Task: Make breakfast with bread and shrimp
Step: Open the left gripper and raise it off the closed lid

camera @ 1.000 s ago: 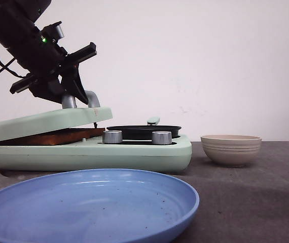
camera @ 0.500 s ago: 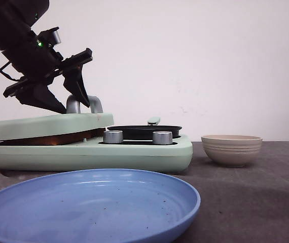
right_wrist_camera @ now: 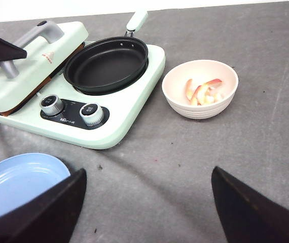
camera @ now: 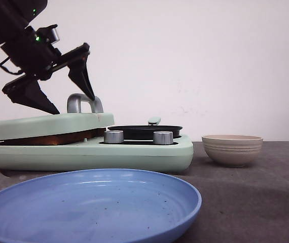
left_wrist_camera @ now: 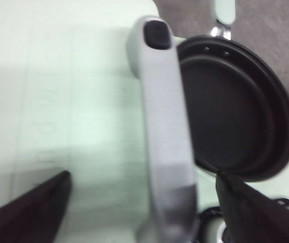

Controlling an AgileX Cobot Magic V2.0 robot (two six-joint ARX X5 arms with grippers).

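Where the front view looks over the table, the left gripper (camera: 68,98) hangs above the silver handle (camera: 85,103) of the green lid (camera: 48,124), its fingers spread wide and holding nothing, clear of the handle. The lid lies nearly shut on the cooker (camera: 134,154), and a brown grill plate edge shows in the gap beneath it. A black pan (camera: 144,131) sits on the cooker's right half behind two knobs (camera: 113,136); a beige bowl (camera: 231,150) stands to the right, apart from the cooker, and a blue plate (camera: 91,205) lies nearest the camera. In the left wrist view, the two dark fingertips (left_wrist_camera: 28,210) flank the handle (left_wrist_camera: 167,136) on either side without touching it, the lid (left_wrist_camera: 58,101) below and the pan (left_wrist_camera: 236,116) just beside. In the right wrist view, the right gripper (right_wrist_camera: 147,202) is wide open and empty, hovering over bare table (right_wrist_camera: 185,167); the shrimp (right_wrist_camera: 203,92) lie in the bowl (right_wrist_camera: 177,98), near the cooker (right_wrist_camera: 129,126), with the plate (right_wrist_camera: 17,179) well apart from the bowl.
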